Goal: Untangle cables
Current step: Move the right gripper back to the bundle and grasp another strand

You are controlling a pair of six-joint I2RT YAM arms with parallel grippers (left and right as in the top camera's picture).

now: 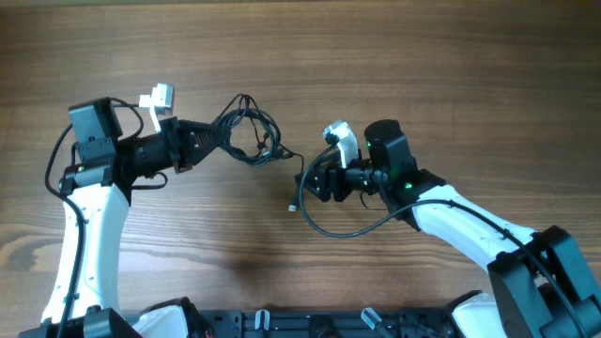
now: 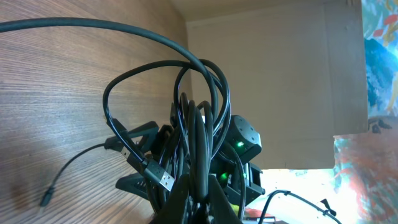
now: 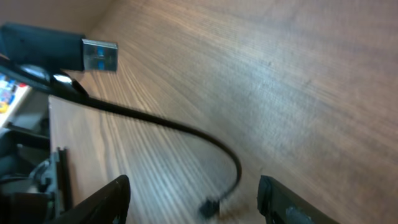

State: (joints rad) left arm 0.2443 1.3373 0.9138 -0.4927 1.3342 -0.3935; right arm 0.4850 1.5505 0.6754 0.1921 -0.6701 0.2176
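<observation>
The cables [image 1: 246,131] are a knot of thin black cords left of the table's middle. My left gripper [image 1: 214,141] is shut on the knot's left side. In the left wrist view the loops [image 2: 199,99] rise out of the closed jaws [image 2: 202,202], with a USB plug [image 2: 163,180] hanging beside them. My right gripper [image 1: 303,184] is open just right of the knot. In the right wrist view a single cord [image 3: 161,124] with a small plug end [image 3: 210,207] hangs above the wood between the spread fingers [image 3: 199,208]. A USB plug [image 3: 99,55] shows at upper left.
The wooden table [image 1: 423,66] runs all around. One black cord [image 1: 347,232] loops toward the front and over the right arm, ending at its wrist camera [image 1: 294,207]. A loose cord end [image 2: 46,200] hangs above the wood right of the knot.
</observation>
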